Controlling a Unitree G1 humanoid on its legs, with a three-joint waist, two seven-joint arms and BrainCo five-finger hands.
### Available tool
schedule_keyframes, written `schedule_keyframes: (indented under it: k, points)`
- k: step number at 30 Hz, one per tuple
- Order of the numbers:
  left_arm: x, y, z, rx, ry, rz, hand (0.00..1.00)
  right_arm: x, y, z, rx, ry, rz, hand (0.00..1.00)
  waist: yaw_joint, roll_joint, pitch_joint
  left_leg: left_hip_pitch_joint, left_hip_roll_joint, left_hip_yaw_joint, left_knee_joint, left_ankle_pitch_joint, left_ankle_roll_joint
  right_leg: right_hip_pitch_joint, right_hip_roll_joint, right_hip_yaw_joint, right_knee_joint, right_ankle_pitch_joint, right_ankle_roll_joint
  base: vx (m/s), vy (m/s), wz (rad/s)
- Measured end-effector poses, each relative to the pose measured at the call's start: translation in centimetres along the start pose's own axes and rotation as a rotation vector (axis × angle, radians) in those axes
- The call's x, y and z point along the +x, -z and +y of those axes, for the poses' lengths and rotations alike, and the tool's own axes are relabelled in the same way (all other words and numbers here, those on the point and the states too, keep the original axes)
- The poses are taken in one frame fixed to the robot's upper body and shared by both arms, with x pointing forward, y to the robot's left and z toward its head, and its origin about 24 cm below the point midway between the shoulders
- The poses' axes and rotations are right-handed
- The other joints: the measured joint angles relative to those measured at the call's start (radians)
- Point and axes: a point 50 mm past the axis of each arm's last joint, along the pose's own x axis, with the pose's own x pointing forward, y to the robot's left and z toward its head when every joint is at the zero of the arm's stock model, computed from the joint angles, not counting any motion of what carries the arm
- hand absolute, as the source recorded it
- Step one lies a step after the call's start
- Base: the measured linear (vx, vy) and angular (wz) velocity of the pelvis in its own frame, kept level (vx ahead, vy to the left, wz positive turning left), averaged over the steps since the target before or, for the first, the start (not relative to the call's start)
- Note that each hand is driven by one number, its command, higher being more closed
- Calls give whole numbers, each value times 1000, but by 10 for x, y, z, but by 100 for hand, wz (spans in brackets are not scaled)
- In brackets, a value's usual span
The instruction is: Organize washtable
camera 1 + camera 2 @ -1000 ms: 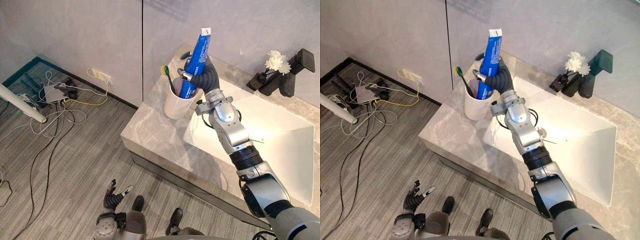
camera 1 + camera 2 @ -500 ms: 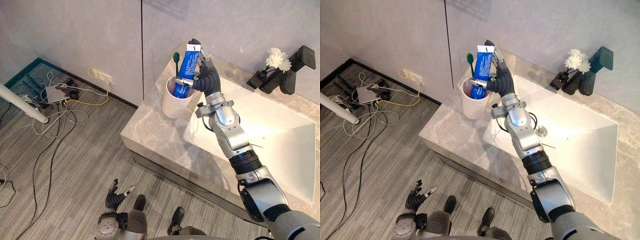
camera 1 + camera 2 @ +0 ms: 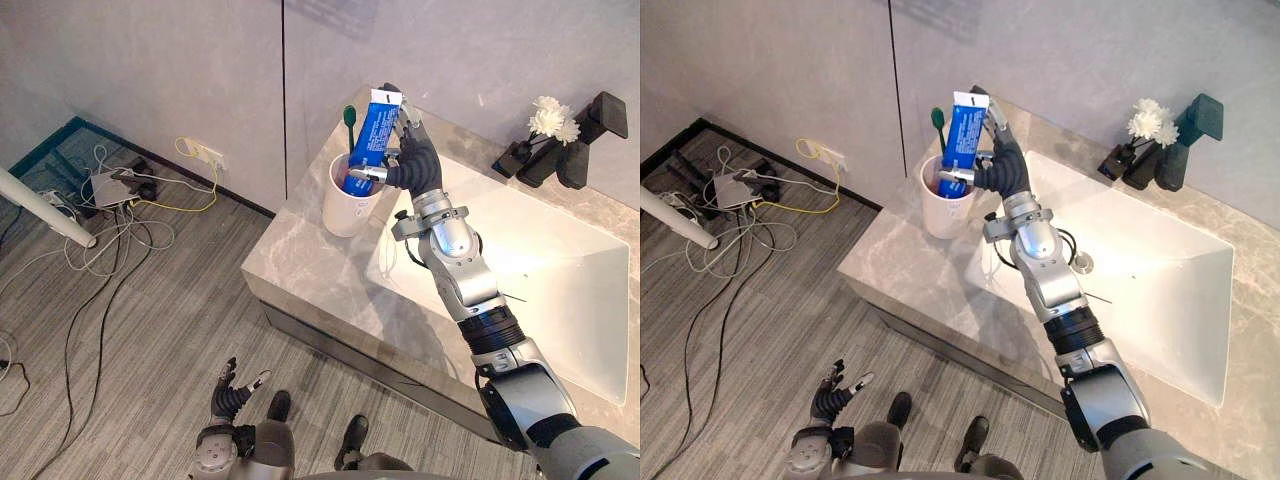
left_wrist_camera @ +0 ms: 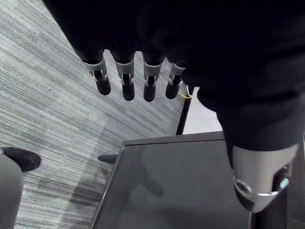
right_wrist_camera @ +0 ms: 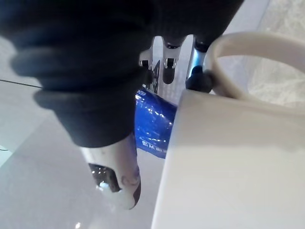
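A blue toothpaste tube (image 3: 375,128) stands with its lower end inside the white cup (image 3: 345,212) at the washtable's far left corner. My right hand (image 3: 412,162) is open around the tube, thumb on its front and fingers behind its upper part. A green toothbrush (image 3: 350,116) rises from the cup just left of the tube. The right wrist view shows the tube (image 5: 152,126) between thumb and fingers, beside the cup's wall (image 5: 228,162). My left hand (image 3: 236,387) hangs low over the floor, its fingers (image 4: 126,86) straight.
The grey stone countertop (image 3: 300,268) holds a white sink basin (image 3: 560,290) to the right of the cup. A black faucet (image 3: 590,130) and a small vase of white flowers (image 3: 548,120) stand at the back. Loose cables (image 3: 100,200) lie on the floor at the left.
My right hand has opened around the toothpaste tube in the cup, and the tube still leans slightly right. The toothbrush has swung more upright. The left hand has stayed put.
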Motion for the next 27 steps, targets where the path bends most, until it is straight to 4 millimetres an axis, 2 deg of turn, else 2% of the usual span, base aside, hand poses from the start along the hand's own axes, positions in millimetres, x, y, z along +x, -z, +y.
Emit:
schedule_keyframes:
  k: [12, 27]
  points:
    - [0, 0, 0, 18, 2, -2, 0, -8, 2, -3, -6, 14, 10, 0, -2, -13, -9, 0, 0, 1, 2, 0, 0, 0, 0, 1, 1, 0, 0, 0, 0, 0]
    - [-1, 1, 0, 18, 2, 3, 0, -14, 6, -10, -25, 41, 26, 0, -25, -25, -17, 0, 0, 2, 5, 0, 0, 1, 0, 1, 2, 0, 0, 0, 0, 0]
